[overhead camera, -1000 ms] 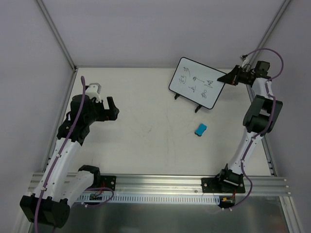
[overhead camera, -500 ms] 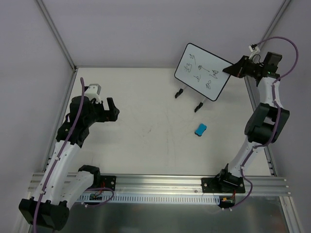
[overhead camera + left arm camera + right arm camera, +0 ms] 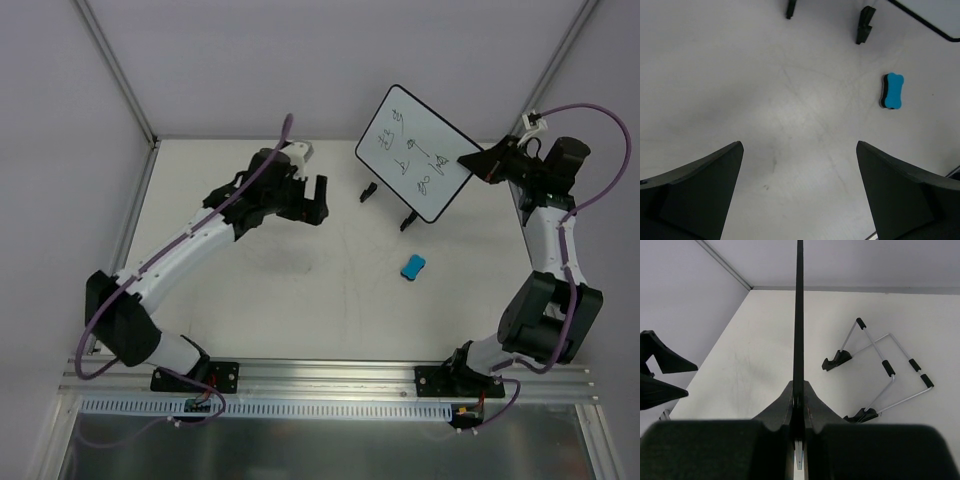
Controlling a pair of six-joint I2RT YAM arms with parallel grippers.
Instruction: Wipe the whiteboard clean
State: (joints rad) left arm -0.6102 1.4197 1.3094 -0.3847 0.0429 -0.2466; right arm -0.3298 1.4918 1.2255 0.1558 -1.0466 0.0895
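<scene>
The right gripper (image 3: 470,160) is closed tight on one edge of the whiteboard (image 3: 412,150). The board hangs tilted in the air in front of its fingers, lifted off the wire stand (image 3: 880,362) below. The left gripper (image 3: 799,150) is wide open and holds nothing, and the blue eraser (image 3: 892,90) lies ahead of it, to its right. The board is pinched at one edge only, so I think wiping pressure can twist it or make it slip. I count one whiteboard, one eraser, one stand.
</scene>
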